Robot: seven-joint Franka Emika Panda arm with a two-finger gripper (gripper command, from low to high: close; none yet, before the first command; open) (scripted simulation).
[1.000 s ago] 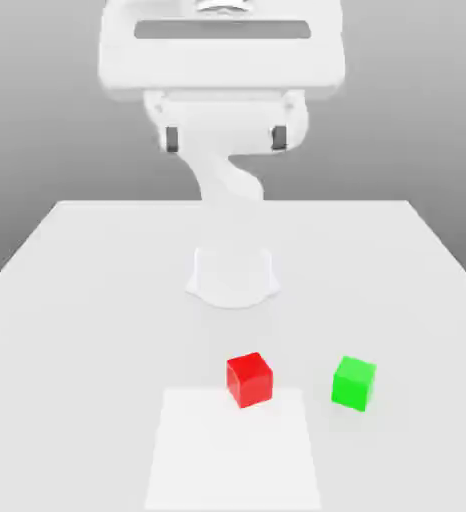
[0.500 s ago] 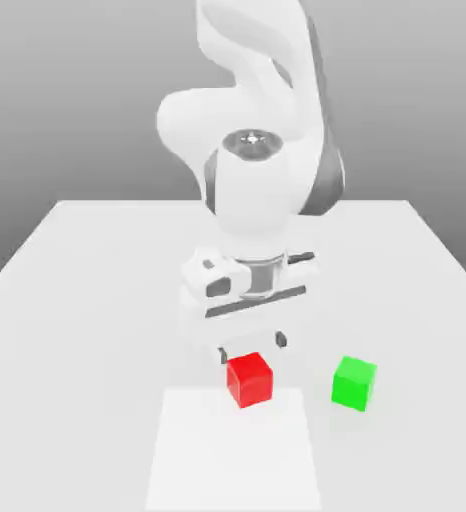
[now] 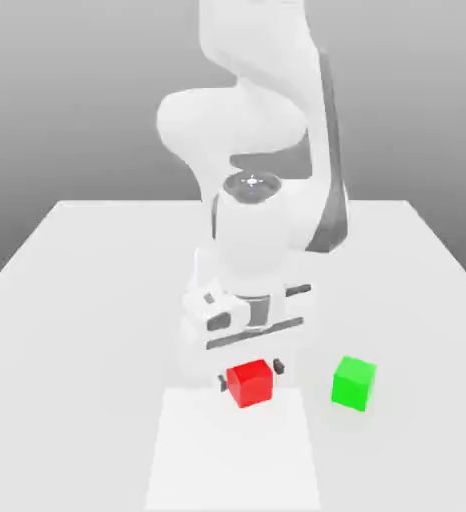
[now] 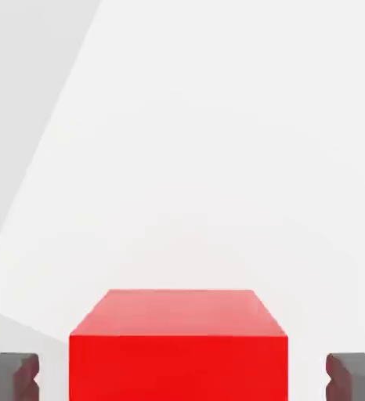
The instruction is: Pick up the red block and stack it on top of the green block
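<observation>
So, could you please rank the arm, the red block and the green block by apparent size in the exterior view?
1. Arm, by far the largest.
2. Red block and green block look alike; no ranking between them.

A flat white table [image 3: 67, 300] fills the lower part of the exterior view, its surface plain and unmarked. A lighter white rectangular patch [image 3: 232, 465] lies flush on the table at its near edge. A plain grey backdrop [image 3: 67, 100] rises behind the table.
</observation>
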